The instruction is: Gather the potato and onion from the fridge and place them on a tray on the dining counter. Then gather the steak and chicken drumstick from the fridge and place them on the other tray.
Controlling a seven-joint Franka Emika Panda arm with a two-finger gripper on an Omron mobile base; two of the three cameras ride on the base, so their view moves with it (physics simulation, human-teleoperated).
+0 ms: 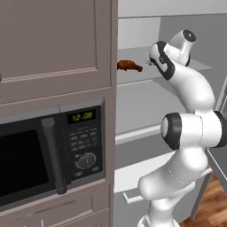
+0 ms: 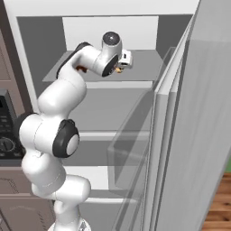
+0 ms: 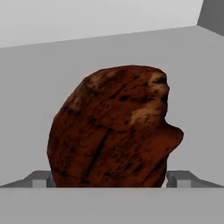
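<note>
Microwave [image 1: 44,155] in its brown cabinet sits left of the open fridge [image 2: 108,103], where the chicken drumstick [image 1: 129,66] lies on the upper shelf [image 1: 137,75], likely left for a second trip. Right of it the gripper [image 2: 121,63] reaches in at shelf height, tilted down for a slanting grab from above. Up close the steak [image 3: 113,127] sits between 2 fingertips [image 3: 41,178] flanking it; whether they already clamp it, I cannot tell.

Rendered home kitchen. Open fridge [image 2: 189,113] with grey shelves around the gripper [image 1: 149,62], meat right at the fingertips. Built-in black microwave [image 1: 48,155] in brown cabinet [image 1: 53,48], left of and below the gripper. Wood floor [image 2: 219,207] low right.
</note>
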